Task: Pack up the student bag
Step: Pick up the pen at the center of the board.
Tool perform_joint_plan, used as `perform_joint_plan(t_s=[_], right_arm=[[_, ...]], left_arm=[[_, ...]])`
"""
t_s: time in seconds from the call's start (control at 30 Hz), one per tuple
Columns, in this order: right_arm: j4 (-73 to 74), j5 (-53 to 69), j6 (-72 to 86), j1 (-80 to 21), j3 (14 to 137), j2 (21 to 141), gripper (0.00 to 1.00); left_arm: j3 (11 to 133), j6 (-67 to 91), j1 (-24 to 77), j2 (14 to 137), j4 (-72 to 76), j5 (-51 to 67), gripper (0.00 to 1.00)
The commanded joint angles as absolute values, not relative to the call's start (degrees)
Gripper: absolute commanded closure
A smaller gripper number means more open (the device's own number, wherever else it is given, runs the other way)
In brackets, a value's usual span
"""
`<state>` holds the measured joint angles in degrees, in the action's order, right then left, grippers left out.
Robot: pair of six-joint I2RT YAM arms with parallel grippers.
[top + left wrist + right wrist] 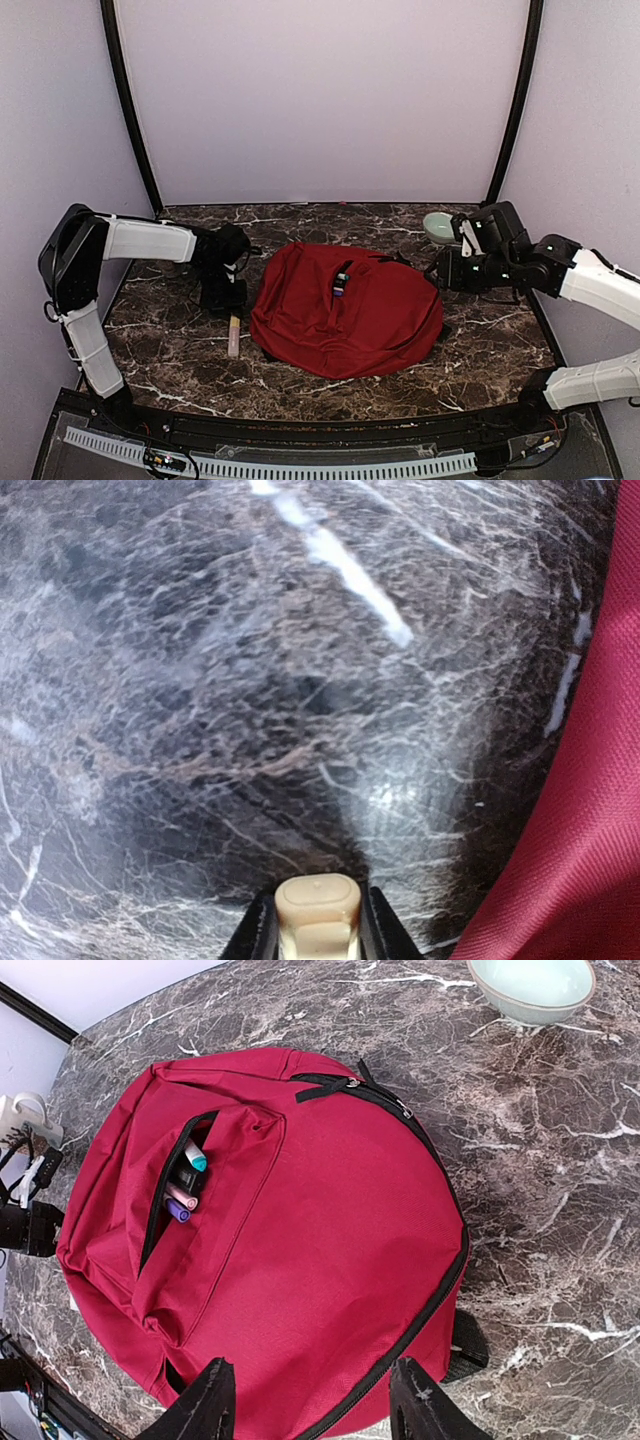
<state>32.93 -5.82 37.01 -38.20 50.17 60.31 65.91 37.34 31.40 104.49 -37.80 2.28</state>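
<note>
The student bag point(345, 310) is a large red backpack lying flat mid-table, its main black zipper closed. Its front pocket gapes open with several markers point(185, 1185) inside, teal, pink and purple tips showing. My left gripper point(226, 300) is just left of the bag and is shut on a cream marker point(316, 900), whose body sticks out towards the table front point(233, 335). The bag's red edge point(590, 810) shows to the right of it. My right gripper point(312, 1400) is open and empty, hovering over the bag's right side point(300, 1230).
A pale green bowl point(438, 227) stands at the back right, behind my right arm; it also shows in the right wrist view point(530, 985). A black strap end point(465, 1345) pokes out from under the bag. Dark marble table point(180, 350) all around.
</note>
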Motion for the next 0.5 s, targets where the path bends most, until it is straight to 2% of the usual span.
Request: perform_joint_plan(t_s=[0.0,0.3,0.47], right_arm=[[30.0,-5.2,38.2,-37.9,47.5,57.9,0.47],[24.5,-2.2,33.5,-38.1,43.7,53.6,0.47],[17.7,0.6,28.9,-38.4,40.8,51.8,0.47]], left_arm=[[66.3,40.1,31.6,101.6,-41.1,-0.7,0.82],[69.6,46.8,31.6,96.5,-45.5,-1.6,0.99],[69.8,52.4,31.7,93.6,-43.6,0.7,1.00]])
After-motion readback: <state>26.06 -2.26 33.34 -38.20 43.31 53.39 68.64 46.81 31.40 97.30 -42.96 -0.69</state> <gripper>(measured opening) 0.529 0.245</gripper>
